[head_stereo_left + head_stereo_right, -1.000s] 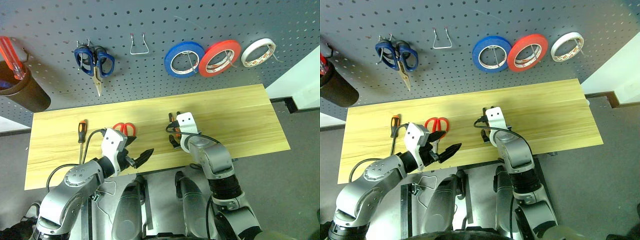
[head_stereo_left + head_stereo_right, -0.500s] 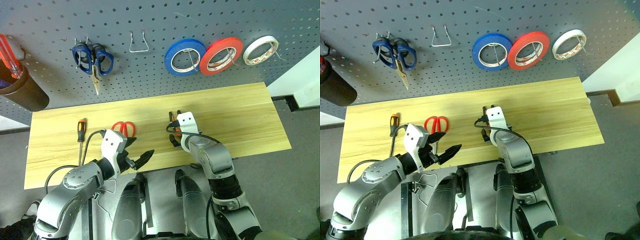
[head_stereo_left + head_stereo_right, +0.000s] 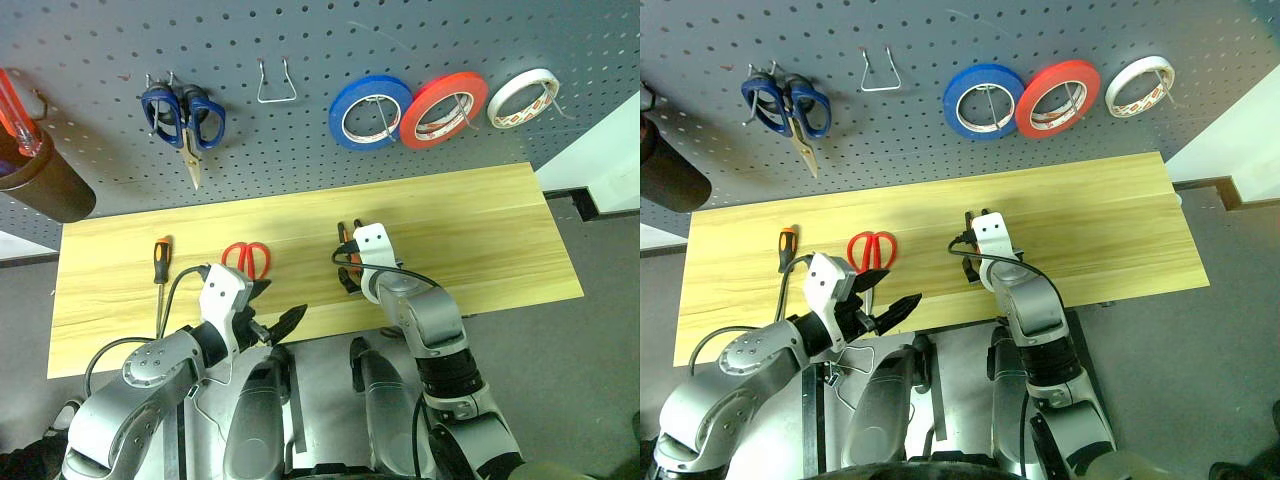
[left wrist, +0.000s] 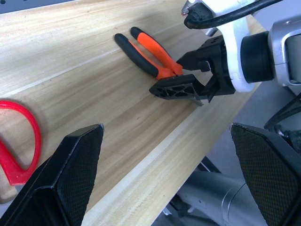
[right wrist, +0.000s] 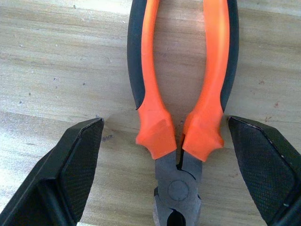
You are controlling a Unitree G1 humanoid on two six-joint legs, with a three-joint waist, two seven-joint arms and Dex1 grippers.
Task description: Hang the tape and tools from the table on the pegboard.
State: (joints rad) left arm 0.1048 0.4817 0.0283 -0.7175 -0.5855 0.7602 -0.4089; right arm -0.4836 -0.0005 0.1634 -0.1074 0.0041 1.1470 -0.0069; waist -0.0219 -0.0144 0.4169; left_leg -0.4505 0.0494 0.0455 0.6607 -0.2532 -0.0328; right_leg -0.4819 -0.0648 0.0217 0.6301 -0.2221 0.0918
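Right wrist view: right gripper (image 5: 176, 176) spread wide around the pliers (image 5: 181, 94), which lie flat on the table (image 3: 500, 230), ungripped; nothing has shifted over the last second, so the grasp is pending. Left gripper (image 3: 272, 303) hangs open, empty. Pegboard (image 3: 300, 150) carries 3 rolls, including the red tape (image 3: 444, 105); 3 tools remain down: pliers, scissors (image 3: 248, 258), screwdriver (image 3: 162, 262).

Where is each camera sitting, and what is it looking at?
Head cameras: look down past both arms at the light wooden table and dark grey pegboard.
Left wrist camera: looks between the open left gripper towards the orange-and-black pliers and the right gripper.
Right wrist camera: open fingers straddle those pliers.
All share the pliers.
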